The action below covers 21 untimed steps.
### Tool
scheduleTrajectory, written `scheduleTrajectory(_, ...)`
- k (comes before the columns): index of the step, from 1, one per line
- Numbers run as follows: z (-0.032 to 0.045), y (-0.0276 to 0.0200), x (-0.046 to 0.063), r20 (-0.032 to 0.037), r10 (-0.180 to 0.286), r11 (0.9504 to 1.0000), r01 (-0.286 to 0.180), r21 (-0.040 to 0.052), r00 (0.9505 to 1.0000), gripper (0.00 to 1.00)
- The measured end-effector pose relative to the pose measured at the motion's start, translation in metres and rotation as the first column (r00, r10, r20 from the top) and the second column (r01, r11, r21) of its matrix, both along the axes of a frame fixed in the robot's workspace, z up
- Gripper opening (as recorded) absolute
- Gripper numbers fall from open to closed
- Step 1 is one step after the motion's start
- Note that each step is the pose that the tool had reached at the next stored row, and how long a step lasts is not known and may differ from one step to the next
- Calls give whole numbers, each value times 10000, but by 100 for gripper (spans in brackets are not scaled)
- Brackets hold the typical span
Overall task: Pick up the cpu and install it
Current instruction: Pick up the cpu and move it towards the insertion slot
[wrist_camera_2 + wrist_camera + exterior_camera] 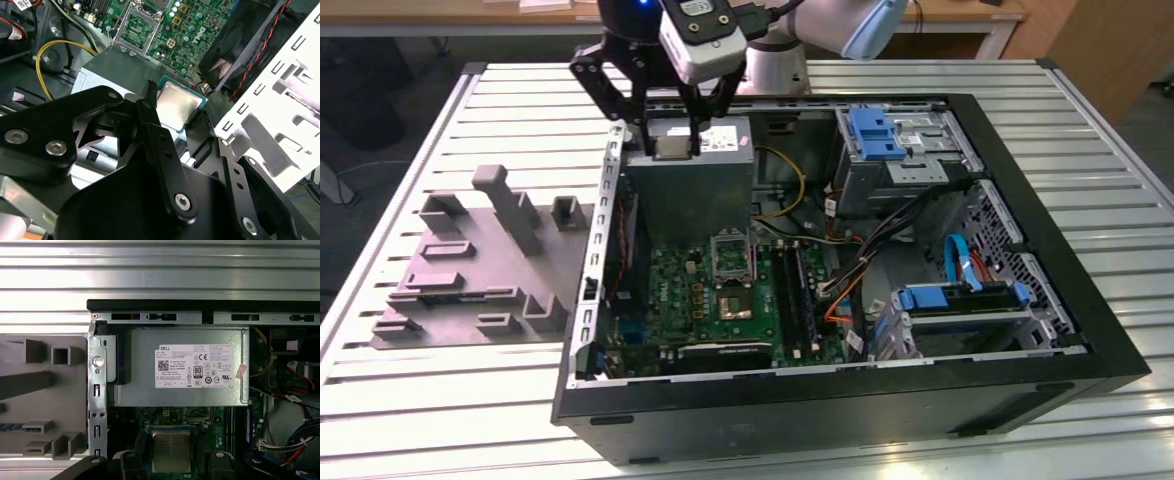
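Observation:
The cpu [671,147], a small square chip with a silvery lid, hangs between the black fingers of my gripper [671,140], which is shut on its edges. It is held above the grey power supply box [687,195] at the far end of the open computer case [1014,360]. In both wrist views the cpu [177,104] [171,452] lies flat between the fingers [150,107]. The silver socket frame [734,256] stands on the green motherboard [674,290], nearer the camera than the gripper; the second wrist view has that socket frame [137,27] beyond the chip.
A grey moulded fixture [480,260] with posts lies on the slatted table at the exterior view's left. Inside the case are blue drive brackets [874,130], bundled cables [854,270] and the labelled power supply [185,365].

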State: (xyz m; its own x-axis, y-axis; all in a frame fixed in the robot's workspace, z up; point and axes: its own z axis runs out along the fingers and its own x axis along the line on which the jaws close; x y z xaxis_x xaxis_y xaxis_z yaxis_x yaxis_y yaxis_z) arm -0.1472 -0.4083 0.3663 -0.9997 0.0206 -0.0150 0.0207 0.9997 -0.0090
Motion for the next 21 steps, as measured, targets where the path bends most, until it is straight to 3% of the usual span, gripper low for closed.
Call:
scheduleTrajectory(10,-3,-43,39,0,-1,10000,1,0,10000,47)
scheduleTrajectory(18,-9,-48,189,0,0,10000,0,10,10000,47)
scheduleTrajectory(19,-11,-54,297,0,0,10000,0,17,10000,47)
scheduleTrajectory(21,-14,-91,315,0,0,10000,0,17,10000,47)
